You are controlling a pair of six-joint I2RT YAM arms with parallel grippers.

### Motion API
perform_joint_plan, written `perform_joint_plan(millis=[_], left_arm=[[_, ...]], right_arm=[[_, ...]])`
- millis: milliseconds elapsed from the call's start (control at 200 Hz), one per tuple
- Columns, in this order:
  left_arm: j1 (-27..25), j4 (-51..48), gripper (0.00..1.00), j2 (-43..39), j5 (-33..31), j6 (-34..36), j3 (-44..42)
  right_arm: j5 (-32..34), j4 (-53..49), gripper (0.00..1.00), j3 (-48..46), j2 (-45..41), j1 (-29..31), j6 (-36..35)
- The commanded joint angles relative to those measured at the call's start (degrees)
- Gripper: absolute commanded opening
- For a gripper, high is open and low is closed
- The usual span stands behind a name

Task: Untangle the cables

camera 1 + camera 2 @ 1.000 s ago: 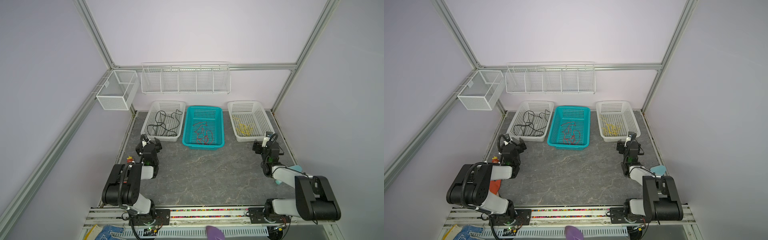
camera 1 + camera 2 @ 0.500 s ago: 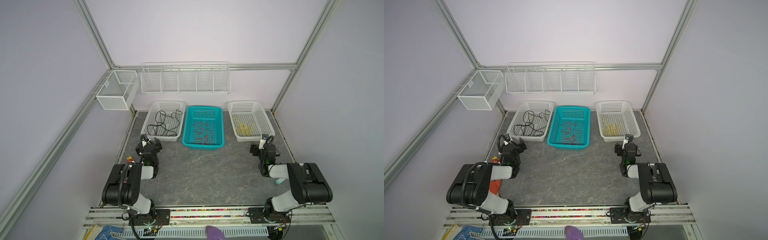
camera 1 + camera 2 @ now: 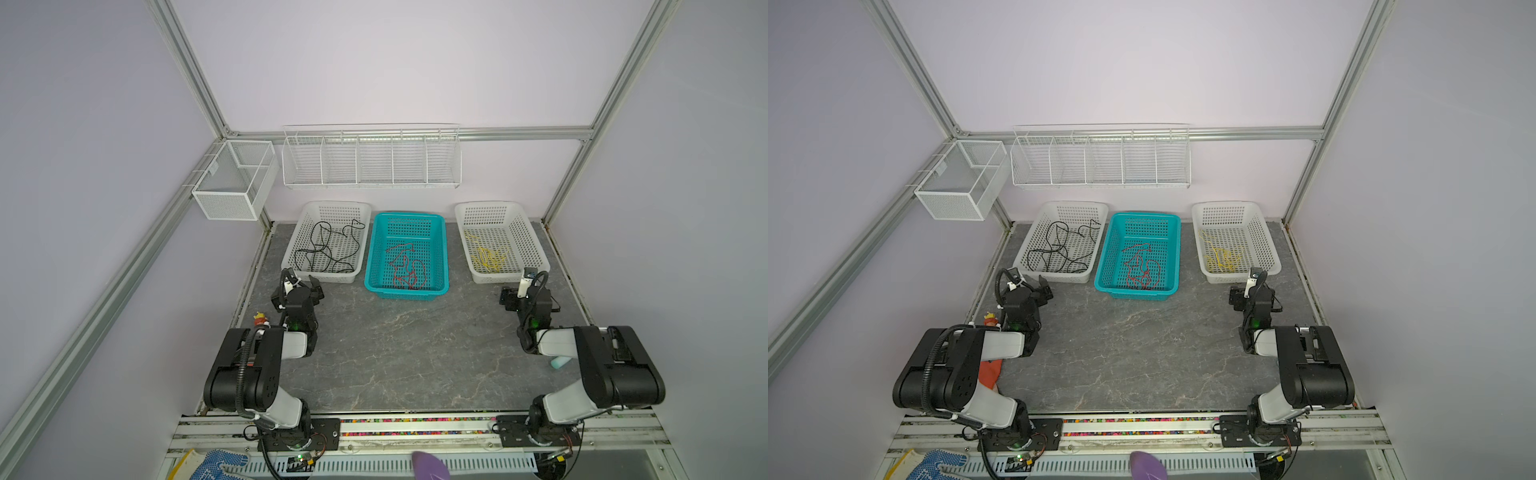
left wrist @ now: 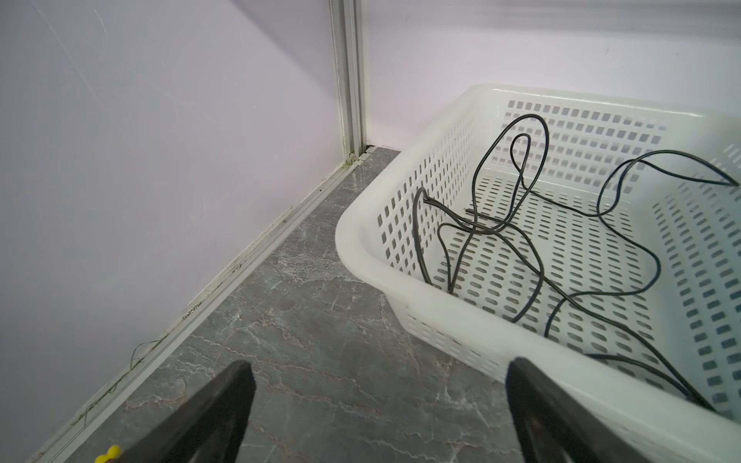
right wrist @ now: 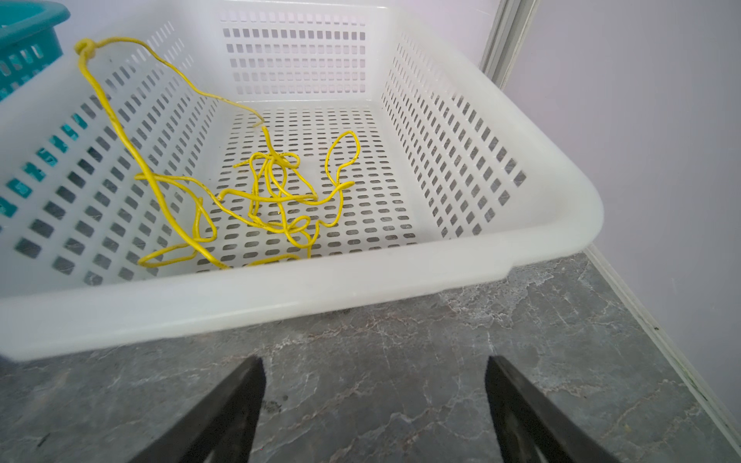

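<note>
Three cables lie apart, each in its own basket, in both top views. A black cable [image 3: 323, 250] [image 4: 539, 276] loops in the left white basket [image 3: 320, 277]. A red cable [image 3: 405, 266] lies in the teal basket [image 3: 405, 293]. A yellow cable [image 3: 488, 257] [image 5: 276, 198] is bunched in the right white basket [image 3: 498, 277]. My left gripper [image 3: 300, 283] [image 4: 377, 373] hangs open just in front of the left basket's near corner, holding nothing. My right gripper [image 3: 518, 292] [image 5: 375, 364] is open and empty over bare table before the right basket.
On the back wall hangs a white wire rack [image 3: 370, 158], with a mesh box [image 3: 232, 183] on the left wall. A small red and yellow toy [image 3: 259, 319] sits by the left arm, and a pale blue object [image 3: 559, 362] under the right arm. Grey marbled table [image 3: 395, 353] spreads between the arms.
The right arm has folded in, its elbow swinging up and inward, and its gripper has shifted slightly left in front of the right basket. The left arm and the cables have not moved.
</note>
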Motion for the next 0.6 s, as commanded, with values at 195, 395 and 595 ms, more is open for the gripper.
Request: perform_joint_plan(millis=[195, 395, 595], left_arm=[[0.2, 1.7, 0.99, 0.2, 0.7, 0.7, -0.6], [0.2, 1.7, 0.99, 0.2, 0.7, 0.7, -0.6], [0.2, 1.7, 0.99, 0.2, 0.7, 0.8, -0.6]], right_arm=[[-0.2, 1.7, 0.88, -0.4, -0.4, 0.5, -1.2], [-0.2, 1.7, 0.88, -0.3, -0.4, 0.5, -1.2], [-0.5, 1.4, 0.88, -0.2, -0.2, 0.3, -1.2]])
